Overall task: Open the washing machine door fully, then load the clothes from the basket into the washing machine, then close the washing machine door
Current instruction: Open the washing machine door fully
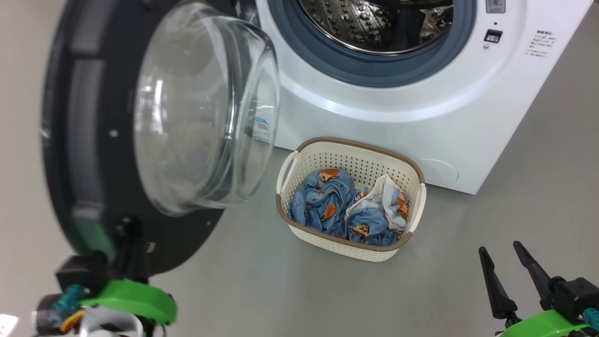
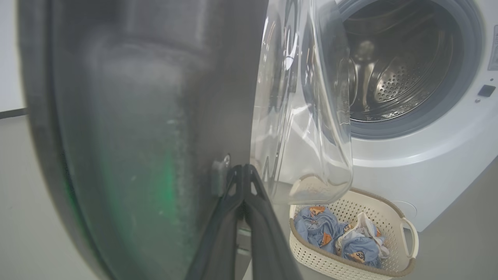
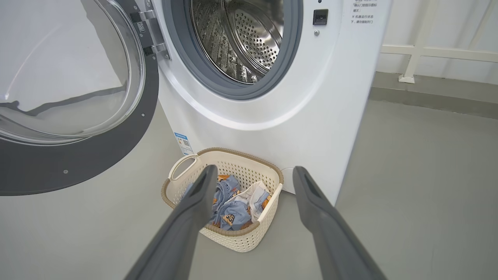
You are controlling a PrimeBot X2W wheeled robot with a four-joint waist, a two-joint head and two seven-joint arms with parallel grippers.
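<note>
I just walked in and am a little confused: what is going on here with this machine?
A robot is doing laundry. Its left tool, shut, is at the rim of the washing machine door, which stands wide open. Its right tool is open and empty, pointing toward the basket. The clothes lie in the basket; none is visible in the drum.

White washing machine (image 1: 374, 126) with a grey-blue rubber ring (image 1: 374, 70) around a perforated steel drum (image 1: 365, 23). Its door (image 1: 182, 243) is glossy black with clear glass. Before the machine, a cream perforated basket (image 1: 360, 161) with a brown rim holds light blue clothes (image 1: 323, 201) printed with orange-brown cartoon figures.
</note>
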